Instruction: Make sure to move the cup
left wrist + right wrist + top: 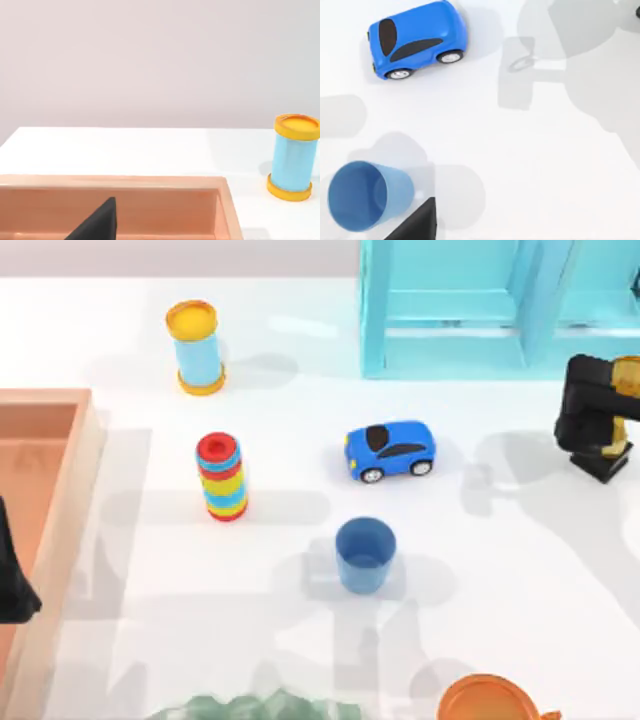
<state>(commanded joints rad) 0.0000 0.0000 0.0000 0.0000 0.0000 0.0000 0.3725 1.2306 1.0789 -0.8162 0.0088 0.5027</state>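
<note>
The cup (365,554) stands upright with its mouth up on the white table (500,570), near the middle, just below the blue toy car (390,450) and to the right of the striped stack of rings (222,477). The left arm (15,575) is at the left edge, over the wooden tray (60,490). For both grippers one cannot tell if they are open or closed.

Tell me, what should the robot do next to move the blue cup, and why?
Probably the right arm should swing in over the cup. The cup stands upright and untouched below the toy car, and the right wrist view already looks down on it, while the left arm sits far off over the wooden tray.
</note>
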